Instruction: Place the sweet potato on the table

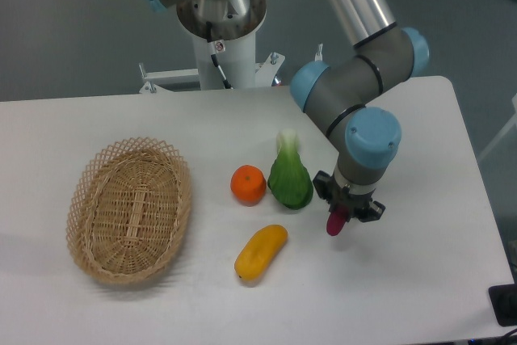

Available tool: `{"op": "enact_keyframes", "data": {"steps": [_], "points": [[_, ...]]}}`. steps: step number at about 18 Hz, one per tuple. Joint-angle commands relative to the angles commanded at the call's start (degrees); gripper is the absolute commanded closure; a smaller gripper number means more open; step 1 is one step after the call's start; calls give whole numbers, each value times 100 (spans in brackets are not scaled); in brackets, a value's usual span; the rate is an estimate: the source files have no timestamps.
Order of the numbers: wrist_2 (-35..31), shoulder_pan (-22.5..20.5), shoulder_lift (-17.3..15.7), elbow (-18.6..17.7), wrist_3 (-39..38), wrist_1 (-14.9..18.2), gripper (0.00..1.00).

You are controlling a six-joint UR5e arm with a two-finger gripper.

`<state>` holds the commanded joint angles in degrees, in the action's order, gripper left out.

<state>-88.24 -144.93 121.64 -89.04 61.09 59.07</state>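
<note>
Tool clamps the potato tip-down, low over the desk at 4 o'clock of the greens, for set-down.

The small magenta-purple sweet potato shows only its lower end — the rest is hidden inside the black two-finger gripper, whose fingers show on either side of it. The white rectangular counter is cut off at the bottom and left edges. The green leafy vegetable's pale top is blurred.
</note>
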Motion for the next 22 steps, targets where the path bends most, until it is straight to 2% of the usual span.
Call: {"op": "enact_keyframes", "data": {"steps": [2, 3, 5, 6, 7, 11, 14, 17, 19, 22], "points": [[0, 26, 70, 9, -150, -255, 73], [0, 44, 88, 18, -168, -291, 66], [0, 44, 88, 18, -151, -300, 38], [-9, 44, 80, 18, -150, -300, 11], [-43, 44, 71, 35, -159, -308, 0], [-53, 9, -52, 53, -81, -291, 0], [-9, -236, -219, 79, 68, -247, 0], [-35, -482, -386, 71, 893, -134, 0], [-35, -658, -465, 79, 1184, 25, 0], [-17, -878, -500, 158, 1562, 52, 0]]}}
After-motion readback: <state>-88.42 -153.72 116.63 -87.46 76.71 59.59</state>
